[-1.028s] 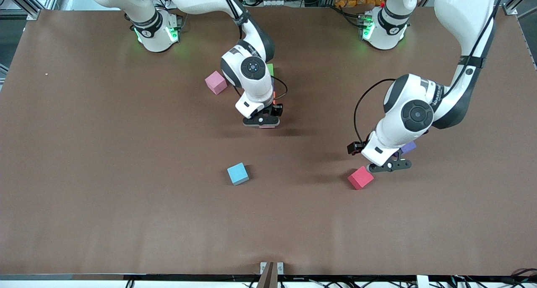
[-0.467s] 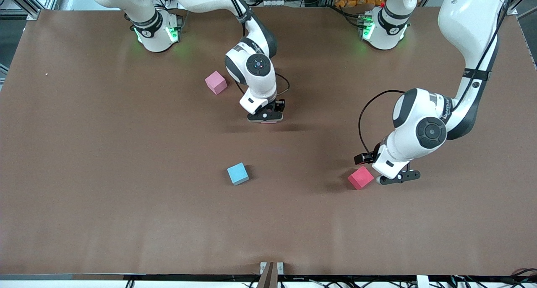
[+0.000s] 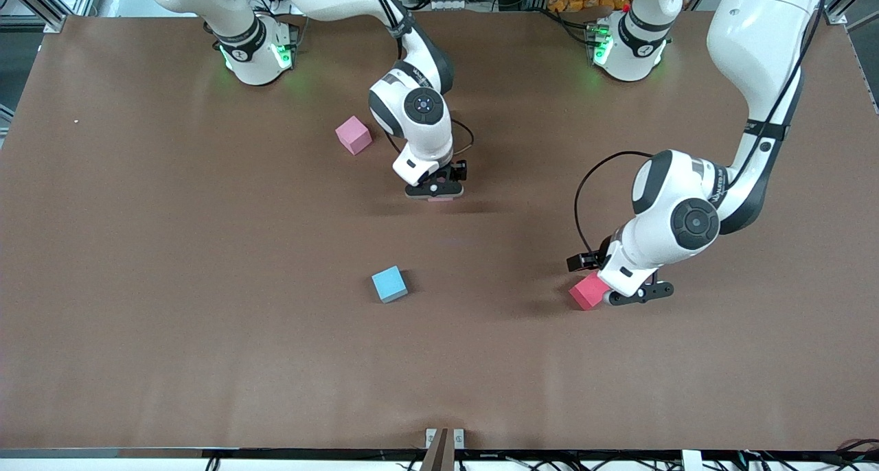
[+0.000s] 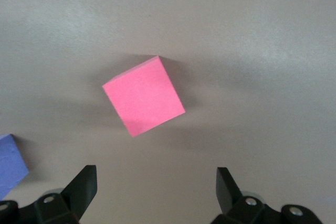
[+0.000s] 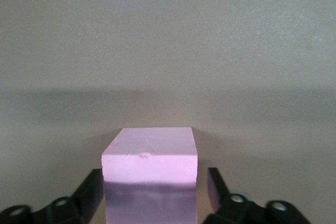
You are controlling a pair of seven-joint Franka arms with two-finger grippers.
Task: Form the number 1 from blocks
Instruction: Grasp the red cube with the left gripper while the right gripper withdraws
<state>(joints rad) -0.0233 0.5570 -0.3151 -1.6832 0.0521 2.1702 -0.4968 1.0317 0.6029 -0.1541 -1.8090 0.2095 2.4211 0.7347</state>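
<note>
straddling pink block: right gripper [image 3: 434,191], down low at about 12 o'clock from the table's [image 3: 137,265] middle
right gripper claw: open; the right wrist view [image 5: 155,182] shows one finger [image 5: 94,187] against the block's side and a thin gap at the other finger
pink block: [image 5: 149,182] sits between those fingers, square to them, top face up with a tiny dent near the front edge; only a sliver [image 3: 440,198] shows under the claw in the front view
left gripper: [image 3: 635,294] at about 4 o'clock from the table's middle, well above the surface, partly over the red block
left gripper claw: open wide and holding nothing [image 4: 155,182], both fingertips clear of the block
red block: [image 3: 587,293] on the table, rotated diagonal to the fingers in the left wrist view [image 4: 143,97], not touched by them
purple block: only a corner [image 4: 10,158] shows at the edge of the left wrist view, apart from the red block
second pink block: [image 3: 354,134] on the table at about 11 o'clock, near the right arm's wrist, untouched
light blue block: [image 3: 389,283] alone at about 7 o'clock, well apart from both grippers
</note>
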